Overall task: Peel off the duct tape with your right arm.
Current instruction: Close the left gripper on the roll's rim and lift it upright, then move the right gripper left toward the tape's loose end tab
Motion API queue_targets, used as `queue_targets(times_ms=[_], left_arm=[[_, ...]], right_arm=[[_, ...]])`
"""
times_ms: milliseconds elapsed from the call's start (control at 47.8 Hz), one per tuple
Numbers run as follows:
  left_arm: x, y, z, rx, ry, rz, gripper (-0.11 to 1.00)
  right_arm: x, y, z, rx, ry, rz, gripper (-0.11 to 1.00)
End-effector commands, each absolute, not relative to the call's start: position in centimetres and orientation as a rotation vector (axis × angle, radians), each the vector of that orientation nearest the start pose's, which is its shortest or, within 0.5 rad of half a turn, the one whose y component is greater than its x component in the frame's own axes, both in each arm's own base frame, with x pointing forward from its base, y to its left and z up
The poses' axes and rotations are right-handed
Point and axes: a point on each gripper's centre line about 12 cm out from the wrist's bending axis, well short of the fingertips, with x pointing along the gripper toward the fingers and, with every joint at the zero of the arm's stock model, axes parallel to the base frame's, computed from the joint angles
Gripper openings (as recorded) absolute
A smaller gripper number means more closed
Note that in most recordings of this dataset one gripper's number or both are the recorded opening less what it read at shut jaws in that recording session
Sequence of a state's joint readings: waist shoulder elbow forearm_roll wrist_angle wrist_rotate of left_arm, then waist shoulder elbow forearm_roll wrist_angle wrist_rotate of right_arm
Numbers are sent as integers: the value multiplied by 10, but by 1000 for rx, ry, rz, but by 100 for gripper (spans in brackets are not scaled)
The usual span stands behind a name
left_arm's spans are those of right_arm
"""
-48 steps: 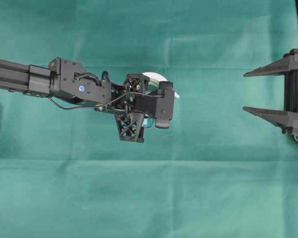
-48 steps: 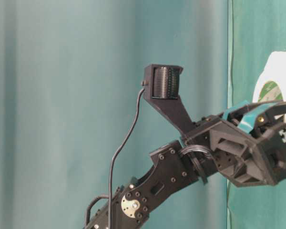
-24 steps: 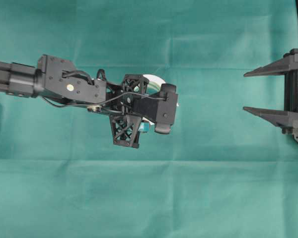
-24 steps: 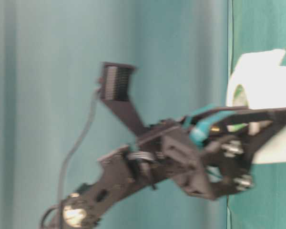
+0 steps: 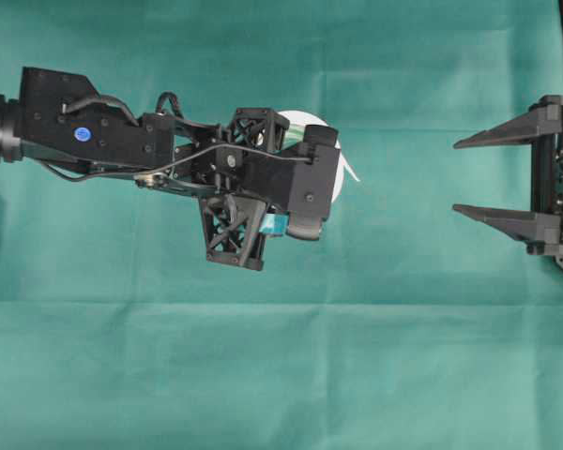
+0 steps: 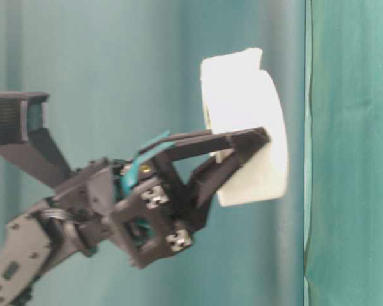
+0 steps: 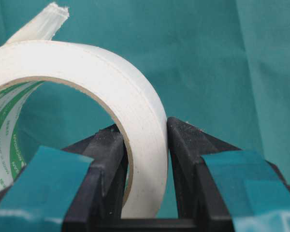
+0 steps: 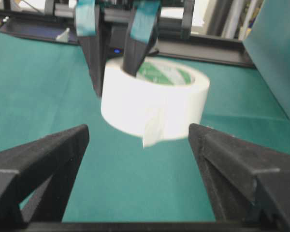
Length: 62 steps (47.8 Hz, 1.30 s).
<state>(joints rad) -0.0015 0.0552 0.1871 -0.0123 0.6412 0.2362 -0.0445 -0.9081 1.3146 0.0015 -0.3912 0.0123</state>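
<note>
The bench [image 5: 281, 375], under its green cloth, carries nothing directly; the roll is held up in the air above its middle, toward the far edge. The left arm [image 5: 84, 141] reaches in from the left edge and is the biggest thing over the cloth. Its pincer [image 7: 145, 145] is clamped on the wall of the duct tape [image 8: 152, 104], one finger [image 7: 106, 159] inside the core and the other outside. That grip looks meant to keep the roll steady while the other arm pulls.

The right arm [image 5: 558, 183] waits at the right edge, well apart from the roll. Its pincer [image 5: 469, 178] stands wide open and has hold of nothing, the two long black fingers [image 8: 34, 164] pointing across the bench toward the tape. From its own camera the roll sits framed between those fingers, so I would say it is lined up for a straight approach.

The roll is wide and white with a greenish printed core [image 8: 164, 72]. It is lifted clear of the cloth, as the table-level view shows.

Smallest is the loose tab [image 8: 152, 130], a short white flap hanging off the outer wrap on the side facing the right arm. That placement seems deliberate: the free end is turned toward the fingers that must pinch it. The peeling has not yet begun.
</note>
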Motion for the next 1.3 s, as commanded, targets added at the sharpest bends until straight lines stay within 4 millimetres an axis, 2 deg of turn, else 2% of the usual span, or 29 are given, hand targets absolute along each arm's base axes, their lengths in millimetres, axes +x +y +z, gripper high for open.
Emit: queue_targets(times_ms=[0,167,439,1066,1276], left_arm=[[441,-4,300,229,805,-109,23],[441,-7,315,247,808,-123,23],[444,-6,312,246,819,-123,23],[444,-6,310,245,823,-123,23],[444,-7,308,247,824,-126,23]], right_arm=[[198,-10,244,18,1,-49,76],[202,-10,244,21,3,-50,76],[213,-11,243,23,18,-51,76],[275,-16,239,20,87,-60,76],[289,-22,237,21,104,-80,76]])
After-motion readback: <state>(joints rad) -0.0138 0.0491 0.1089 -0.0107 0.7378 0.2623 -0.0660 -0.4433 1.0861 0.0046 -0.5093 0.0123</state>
